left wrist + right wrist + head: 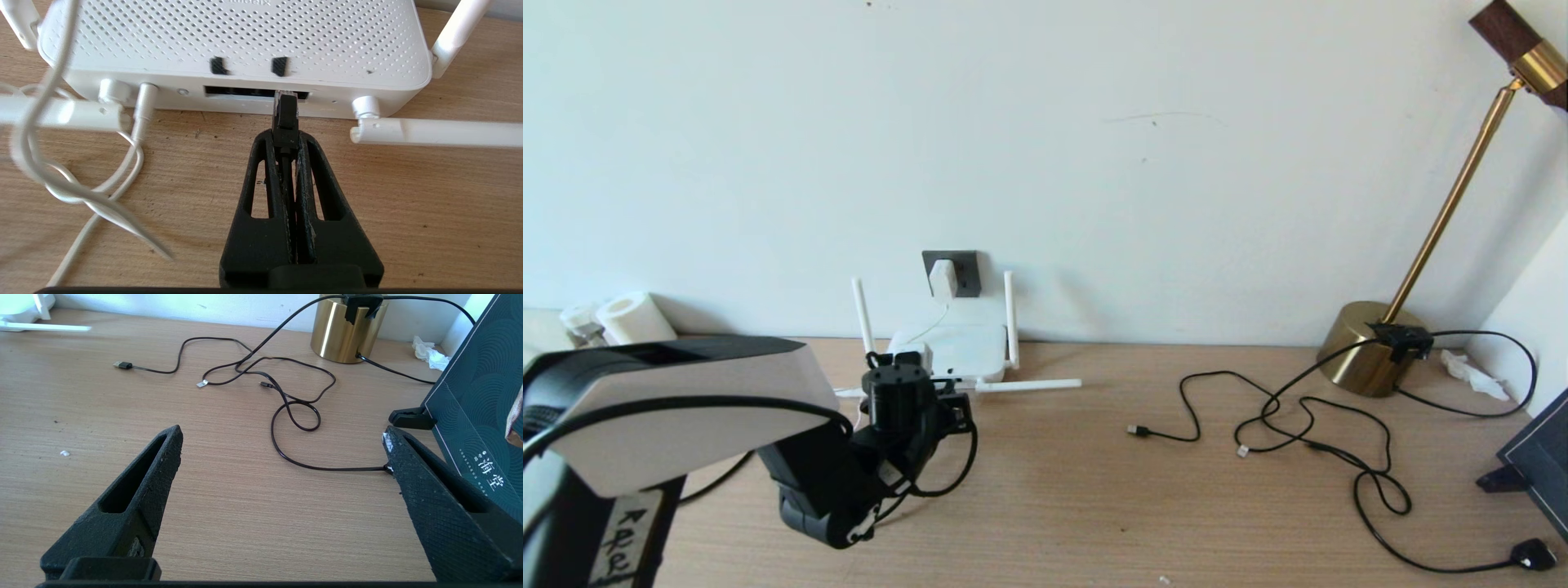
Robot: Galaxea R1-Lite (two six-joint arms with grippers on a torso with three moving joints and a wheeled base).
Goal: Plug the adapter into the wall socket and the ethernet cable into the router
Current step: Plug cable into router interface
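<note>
Ethernet cable (285, 118), thick black with clear-tipped connector pinched in the left gripper (285, 141) jaws, sits at the flat white perforated router (241, 45) port; slight tilt could jam it or shove the router.

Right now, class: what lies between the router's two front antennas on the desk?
In the left wrist view, the left gripper, shut on the ethernet cable's connector, at the router's port strip; otherwise white cord at the left and bare desk.

A: Lighting even and bright, daylight-like; soft shadow behind the router (960, 347) on the wall; mild glare on the lamp base (347, 332).

B: Near white cord (61, 179) blurred in the left wrist view; head view bows at its edges.
</note>
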